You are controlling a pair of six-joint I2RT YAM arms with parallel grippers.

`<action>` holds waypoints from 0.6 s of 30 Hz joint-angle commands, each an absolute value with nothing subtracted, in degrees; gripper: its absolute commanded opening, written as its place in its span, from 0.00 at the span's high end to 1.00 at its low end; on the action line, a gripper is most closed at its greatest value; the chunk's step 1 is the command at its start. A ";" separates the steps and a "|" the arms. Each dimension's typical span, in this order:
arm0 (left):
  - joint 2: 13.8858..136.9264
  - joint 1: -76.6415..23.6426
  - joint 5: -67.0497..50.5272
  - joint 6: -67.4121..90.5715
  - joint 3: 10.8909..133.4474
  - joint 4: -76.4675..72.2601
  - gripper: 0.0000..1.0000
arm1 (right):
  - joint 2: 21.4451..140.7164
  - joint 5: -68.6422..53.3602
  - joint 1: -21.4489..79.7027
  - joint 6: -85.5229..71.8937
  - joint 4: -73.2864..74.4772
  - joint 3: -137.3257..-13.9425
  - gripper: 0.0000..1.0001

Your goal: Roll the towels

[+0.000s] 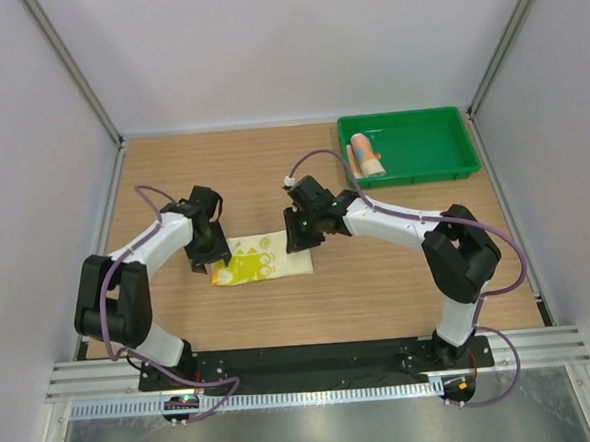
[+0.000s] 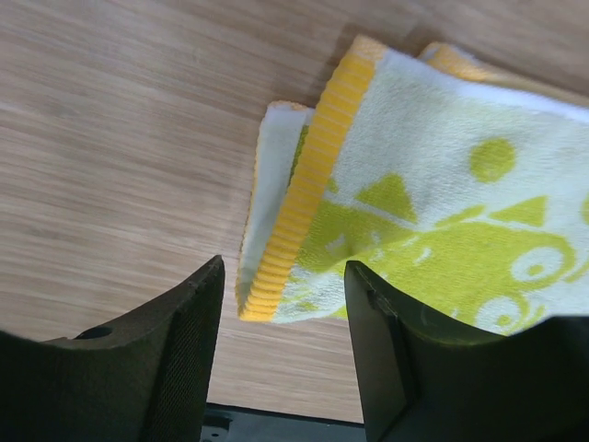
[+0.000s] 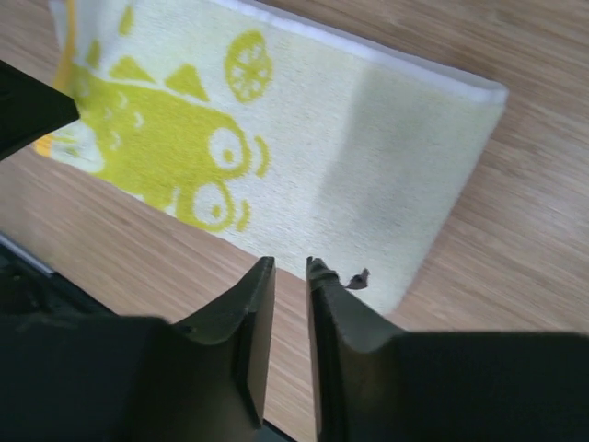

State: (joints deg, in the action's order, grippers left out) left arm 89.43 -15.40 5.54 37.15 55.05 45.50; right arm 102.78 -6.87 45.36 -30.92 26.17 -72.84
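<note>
Overhead only — rolled towel (image 1: 369, 157) in tray (image 1: 433, 150)

Bright, even overhead light, soft shadows, wrist views slightly blurred.

The overhead camera looks down on the whole tabletop (image 1: 379, 276); both wrist cameras sit close, sharing the yellow towel (image 1: 262, 261).

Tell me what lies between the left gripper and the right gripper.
The yellow towel: folded over near the left gripper, flat toward the right gripper, as the top view shows.
</note>
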 commanded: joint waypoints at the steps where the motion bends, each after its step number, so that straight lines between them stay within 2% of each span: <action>1: 84.99 -16.08 8.26 38.58 58.01 43.42 0.43 | 101.68 -14.74 45.18 -30.76 20.40 -75.50 0.75; 4: 87.53 -16.08 8.61 37.88 58.62 43.68 0.45 | 104.66 -17.48 43.95 -31.55 17.59 -74.28 0.86; 8: 92.36 -16.08 10.02 37.09 59.94 43.68 0.47 | 106.52 -21.70 40.61 -34.36 12.23 -68.83 0.93; 18: 100.81 -16.17 11.86 36.04 64.33 42.80 0.48 | 103.54 -20.30 37.70 -35.95 8.61 -55.12 0.95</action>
State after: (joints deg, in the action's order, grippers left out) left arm 98.87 -16.12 8.71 36.99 61.47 44.14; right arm 105.34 -20.97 36.86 -35.14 10.13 -58.13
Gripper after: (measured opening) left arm 0.524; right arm 0.064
